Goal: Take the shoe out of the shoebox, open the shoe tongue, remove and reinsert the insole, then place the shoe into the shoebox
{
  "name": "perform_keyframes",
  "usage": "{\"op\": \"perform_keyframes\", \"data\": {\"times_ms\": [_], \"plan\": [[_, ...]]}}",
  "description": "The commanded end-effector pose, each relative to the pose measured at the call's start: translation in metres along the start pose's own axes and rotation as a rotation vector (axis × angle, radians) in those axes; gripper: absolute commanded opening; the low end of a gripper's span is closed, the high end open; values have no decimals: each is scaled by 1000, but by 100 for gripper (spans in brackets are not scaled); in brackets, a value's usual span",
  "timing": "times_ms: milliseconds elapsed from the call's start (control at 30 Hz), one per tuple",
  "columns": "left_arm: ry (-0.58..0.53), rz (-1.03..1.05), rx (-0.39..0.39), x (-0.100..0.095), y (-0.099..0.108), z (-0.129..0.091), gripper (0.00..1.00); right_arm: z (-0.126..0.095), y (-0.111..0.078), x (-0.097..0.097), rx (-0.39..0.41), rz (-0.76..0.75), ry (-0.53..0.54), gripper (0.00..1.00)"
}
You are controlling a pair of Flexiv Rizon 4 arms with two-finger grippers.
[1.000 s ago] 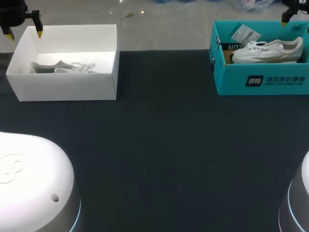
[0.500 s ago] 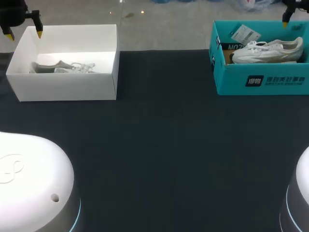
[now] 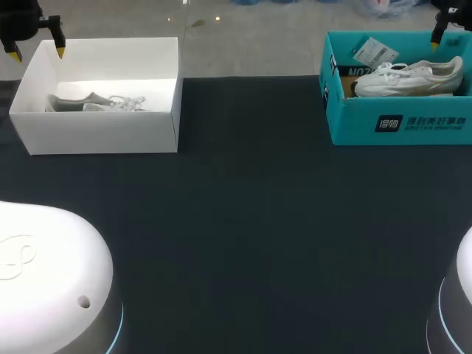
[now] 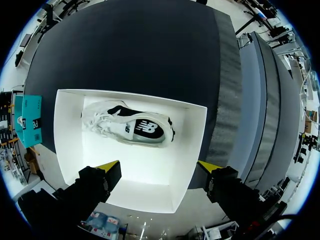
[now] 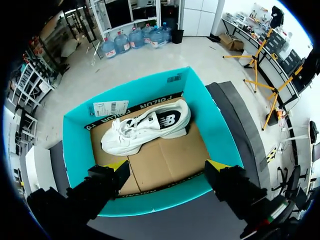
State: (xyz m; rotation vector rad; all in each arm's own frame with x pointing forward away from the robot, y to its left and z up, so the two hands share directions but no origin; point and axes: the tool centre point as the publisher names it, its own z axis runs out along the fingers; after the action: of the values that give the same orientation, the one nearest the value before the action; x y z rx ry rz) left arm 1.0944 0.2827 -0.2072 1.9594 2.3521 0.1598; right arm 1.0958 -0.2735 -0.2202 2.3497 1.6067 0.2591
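Observation:
A white shoebox (image 3: pixel 96 133) at the far left holds a grey-and-white shoe (image 3: pixel 92 102) lying on its side. My left gripper (image 3: pixel 37 50) hangs open above that box's far left corner. From the left wrist, the shoe (image 4: pixel 130 126) lies in the white box (image 4: pixel 67 145), ahead of the open gripper (image 4: pixel 159 167). A teal shoebox (image 3: pixel 354 122) at the far right holds a white shoe (image 3: pixel 409 77). My right gripper (image 5: pixel 167 166) is open above the teal box (image 5: pixel 75 150), with the white shoe (image 5: pixel 145 127) ahead of it. In the head view only one yellow fingertip (image 3: pixel 436 35) of my right gripper shows.
A paper tag (image 5: pixel 111 108) leans on the teal box's far wall beside the shoe. Dark table cloth (image 3: pixel 251 206) stretches between and in front of the two boxes. The arms' white bases (image 3: pixel 51 280) fill the near corners.
The right arm has shifted slightly, its yellow tip now a touch lower over the teal box. The left arm and both shoes are unchanged.

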Motion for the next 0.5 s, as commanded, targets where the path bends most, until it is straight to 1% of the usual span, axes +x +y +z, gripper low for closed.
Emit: {"op": "perform_keyframes", "data": {"times_ms": [33,133,267,333,400,500], "plan": [[2,0,-2,0,-1,0,100,42,31,8,46,6,-7,100],[2,0,-2,0,-1,0,100,60,40,4,64,-4,-35,100],[2,0,-2,0,-1,0,100,81,49,-9,74,-11,-79,100],[2,0,-2,0,-1,0,100,91,54,-16,76,-9,-78,100],[2,0,-2,0,-1,0,100,96,59,-19,75,-59,-44,100],[2,0,-2,0,-1,0,100,103,67,-28,85,-108,-46,100]]}}
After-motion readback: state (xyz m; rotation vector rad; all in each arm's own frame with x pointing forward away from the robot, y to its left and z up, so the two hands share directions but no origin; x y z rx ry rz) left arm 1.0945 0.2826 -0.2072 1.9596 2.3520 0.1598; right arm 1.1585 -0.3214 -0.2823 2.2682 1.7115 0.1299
